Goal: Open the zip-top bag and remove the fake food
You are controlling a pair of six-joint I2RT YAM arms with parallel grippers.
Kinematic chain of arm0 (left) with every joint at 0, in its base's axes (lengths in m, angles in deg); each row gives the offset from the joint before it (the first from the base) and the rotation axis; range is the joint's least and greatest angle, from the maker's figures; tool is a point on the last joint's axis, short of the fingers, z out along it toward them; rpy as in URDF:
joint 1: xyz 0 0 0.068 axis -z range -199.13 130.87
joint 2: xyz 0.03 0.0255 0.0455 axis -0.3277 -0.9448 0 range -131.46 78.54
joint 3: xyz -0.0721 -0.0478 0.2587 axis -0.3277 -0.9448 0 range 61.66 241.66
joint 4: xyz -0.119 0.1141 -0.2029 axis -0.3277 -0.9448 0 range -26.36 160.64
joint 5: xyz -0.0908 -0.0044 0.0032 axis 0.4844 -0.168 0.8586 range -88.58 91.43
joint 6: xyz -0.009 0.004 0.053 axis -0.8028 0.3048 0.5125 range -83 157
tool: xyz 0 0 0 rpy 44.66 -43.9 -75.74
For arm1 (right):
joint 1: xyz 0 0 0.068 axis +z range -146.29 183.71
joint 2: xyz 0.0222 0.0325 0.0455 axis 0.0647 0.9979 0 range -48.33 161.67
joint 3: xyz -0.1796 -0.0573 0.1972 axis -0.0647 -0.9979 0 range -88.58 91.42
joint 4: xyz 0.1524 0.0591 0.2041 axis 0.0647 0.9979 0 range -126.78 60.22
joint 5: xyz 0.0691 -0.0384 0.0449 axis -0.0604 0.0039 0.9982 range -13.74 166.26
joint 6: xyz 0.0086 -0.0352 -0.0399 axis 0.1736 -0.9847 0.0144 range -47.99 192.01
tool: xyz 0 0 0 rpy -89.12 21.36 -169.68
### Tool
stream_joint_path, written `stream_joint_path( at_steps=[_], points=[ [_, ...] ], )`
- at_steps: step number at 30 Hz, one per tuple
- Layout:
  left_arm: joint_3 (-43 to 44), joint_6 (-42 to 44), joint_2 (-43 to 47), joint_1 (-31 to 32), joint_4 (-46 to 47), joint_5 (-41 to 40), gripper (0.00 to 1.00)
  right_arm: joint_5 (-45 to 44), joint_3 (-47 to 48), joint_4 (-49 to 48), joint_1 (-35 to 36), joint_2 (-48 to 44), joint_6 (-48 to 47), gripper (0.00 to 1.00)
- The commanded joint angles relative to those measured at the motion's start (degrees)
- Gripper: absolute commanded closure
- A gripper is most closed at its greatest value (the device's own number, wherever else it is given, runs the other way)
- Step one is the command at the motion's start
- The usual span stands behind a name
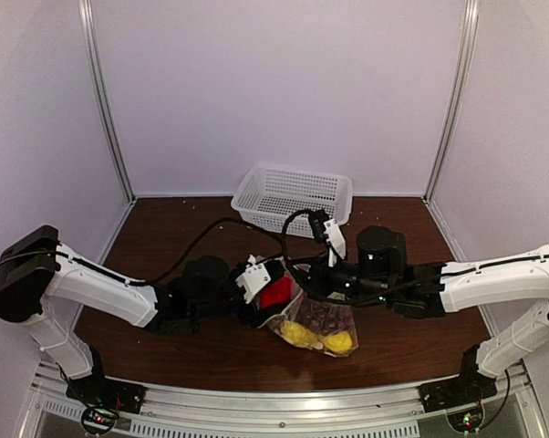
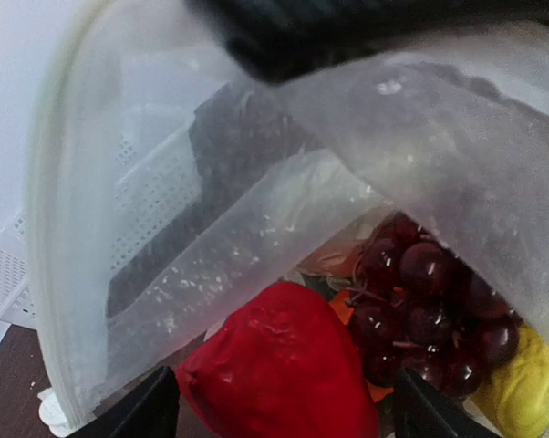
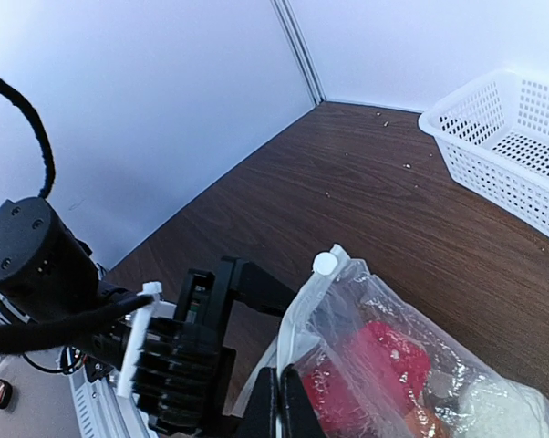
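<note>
Pinching the rim of the zip-top bag, the right gripper is clamped; the left gripper, fingers spread, straddles the red fake food inside.

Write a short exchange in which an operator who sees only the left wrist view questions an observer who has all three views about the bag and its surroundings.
Operator: Through the zip-top bag I see a red piece and grapes. Is anything gripping the bag?
Observer: Yes, the right gripper. Its jaws are shut on the bag's rim, close to the white round tab at its corner.
Operator: I make out white lattice through the plastic. Where does it stand?
Observer: That is the white basket. It sits at the far edge of the table, apart from the bag.
</note>
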Motion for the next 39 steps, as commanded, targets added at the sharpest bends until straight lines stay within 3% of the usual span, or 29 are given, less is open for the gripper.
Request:
stream_joint_path(
  at_steps=[1, 7, 16, 28, 32, 39],
  points=[
    [2.1, -9.0, -4.5, 0.2, 4.1, -4.6, 0.17, 1.0, -0.6, -6.4, -0.1, -0.6, 1.8, 1.0],
    [2.9, -16.3, -7.6, 0.2, 5.4, -12.0, 0.22, 0.4, -2.0, -9.4, 0.0, 0.4, 3.2, 1.0],
    [6.4, -17.2, -13.4, 0.2, 7.5, -8.5, 0.31, -1.3, -3.7, -10.8, 0.0, 1.2, 4.0, 1.0],
    [8.0, -14.1, -17.8, 0.4, 17.0, -2.8, 0.28, -2.4, -5.2, -11.4, -0.1, 1.3, 4.9, 1.0],
    [10.5, -14.3, -20.5, 0.4, 15.1, -4.8, 0.27, -2.5, -6.1, -11.5, -0.1, 0.8, 5.2, 1.0],
    [9.7, -14.6, -20.0, 0.4, 15.7, -6.6, 0.43, -4.6, -7.7, -9.7, -0.5, -1.4, 5.1, 1.0]
  ],
)
